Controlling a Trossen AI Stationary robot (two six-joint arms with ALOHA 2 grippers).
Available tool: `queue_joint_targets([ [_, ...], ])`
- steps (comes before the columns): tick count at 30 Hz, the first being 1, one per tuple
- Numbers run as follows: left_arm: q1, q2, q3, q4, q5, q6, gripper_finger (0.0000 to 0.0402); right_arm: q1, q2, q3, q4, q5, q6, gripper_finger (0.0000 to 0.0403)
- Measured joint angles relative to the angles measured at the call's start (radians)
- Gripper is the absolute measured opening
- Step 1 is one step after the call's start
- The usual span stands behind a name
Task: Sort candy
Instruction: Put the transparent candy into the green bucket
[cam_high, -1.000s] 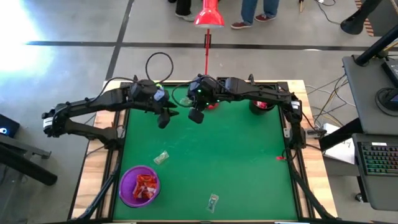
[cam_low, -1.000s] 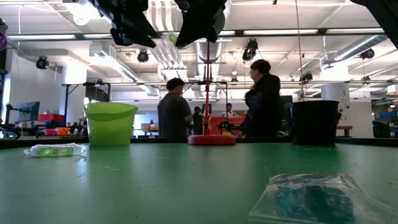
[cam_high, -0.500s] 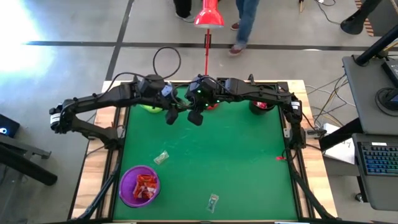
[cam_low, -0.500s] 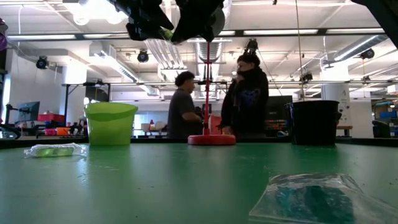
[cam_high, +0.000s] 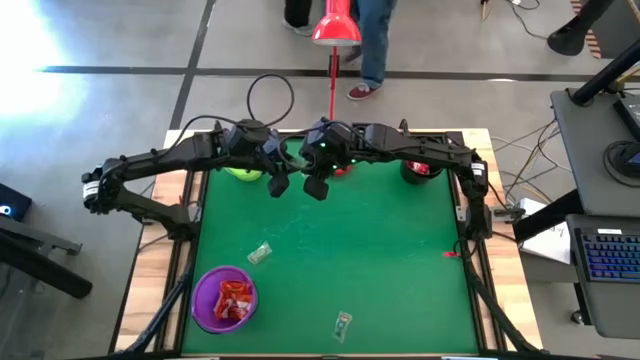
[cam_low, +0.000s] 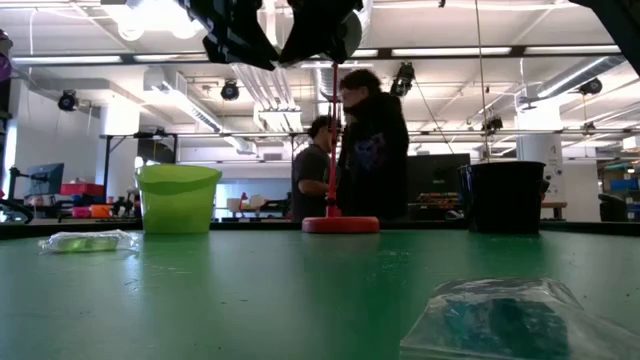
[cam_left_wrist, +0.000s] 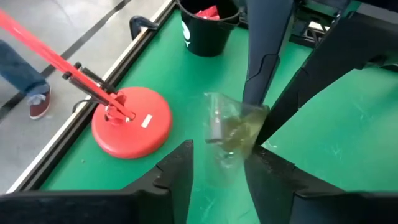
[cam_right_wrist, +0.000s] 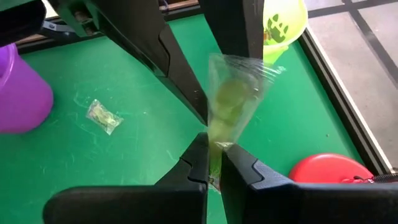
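The green surface (cam_high: 380, 250) carries three cups: a purple cup (cam_high: 224, 298) with red candies inside near the front left, a lime-green cup (cam_high: 241, 172) at the back left, and a black cup (cam_high: 418, 170) at the back right. A red lamp base (cam_left_wrist: 131, 121) stands between the two back cups.

Both arms meet high above the back of the surface. The right gripper (cam_right_wrist: 213, 163) has its jaws closed on the lower edge of a greenish candy (cam_right_wrist: 231, 99) in a clear wrapper. The left gripper (cam_left_wrist: 217, 168) is just beside the same candy with its jaws still apart, one at each side of the wrapper, so it does not hold it yet.

I judge this candy to be very light, with a thin, crinkly and slippery film around a small hard sweet. The best place to take hold is the flat sealed edge, not the sweet itself.

Two more clear-wrapped candies lie on the surface, one (cam_high: 260, 254) near the purple cup and one (cam_high: 343, 323) at the front edge.

The lime-green cup shows a dark printed picture, and the black cup a white mark; I can read no words on them.
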Motion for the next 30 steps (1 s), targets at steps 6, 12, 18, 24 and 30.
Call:
queue_joint_targets([
  [6,0.0,0.0,-0.001,0.024,0.005,0.018,0.007,0.0,-0.001,0.0,0.003,-0.023,0.01,0.0009],
  [12,0.0,0.0,-0.001,0.027,0.047,0.02,0.0022,0.001,-0.001,0.0,0.0,-0.031,0.011,0.0009],
  [18,0.001,0.0,0.003,0.03,0.082,0.026,0.0002,0.002,-0.002,-0.001,-0.004,-0.035,0.011,0.0009],
  [24,0.002,0.0,0.002,0.03,0.109,0.027,0.0001,0.003,-0.002,-0.002,-0.004,-0.038,0.011,0.0015],
  [30,0.001,0.0,0.002,0.033,0.127,0.024,0.0,0.003,-0.002,-0.003,0.0,-0.04,0.011,0.0057],
])
